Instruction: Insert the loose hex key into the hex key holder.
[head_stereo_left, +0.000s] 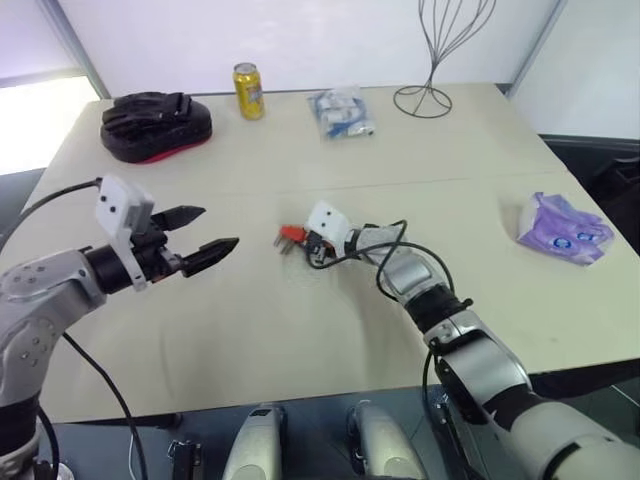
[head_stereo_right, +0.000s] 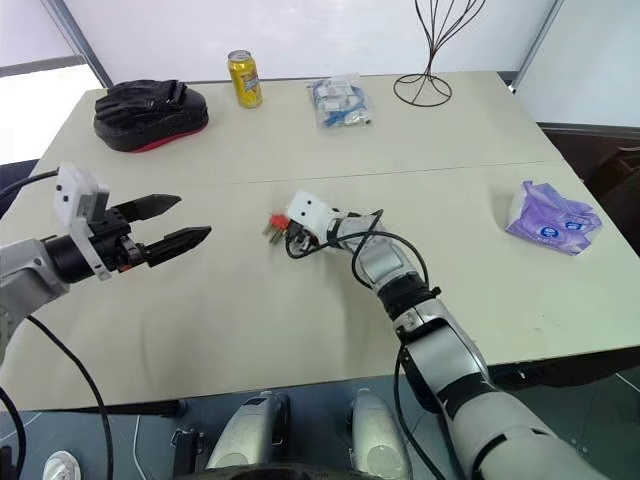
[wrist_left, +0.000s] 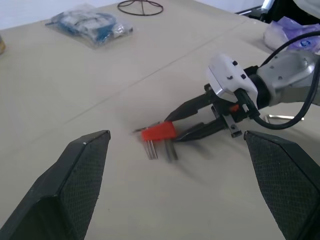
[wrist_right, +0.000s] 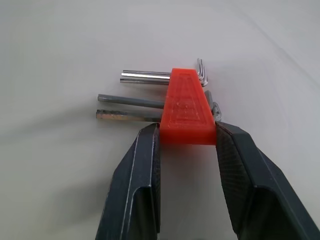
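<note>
Nearest your head camera, the left gripper hangs above the table with its jaws wide and nothing between them. Moving right, the hex key holder lies mid-table, several keys seated in it, and your right gripper has a finger against each side of its wide end. I judge the jaws closed on the block, though the hold takes only its near end. Before you lift, seat the block deeper between the pads and keep it level, or it may pivot out. The loose hex key, as far as can be told, is the thin metal rod lying on the table just beside the right wrist, well apart from the left gripper. You will need the right arm to fetch it, so pass the holder to the left gripper first.

Containers: the clear bag at the far edge holds blue-and-white items, which cannot be identified. The yellow can stands upright; contents unknown. The purple packet lies far right.
</note>
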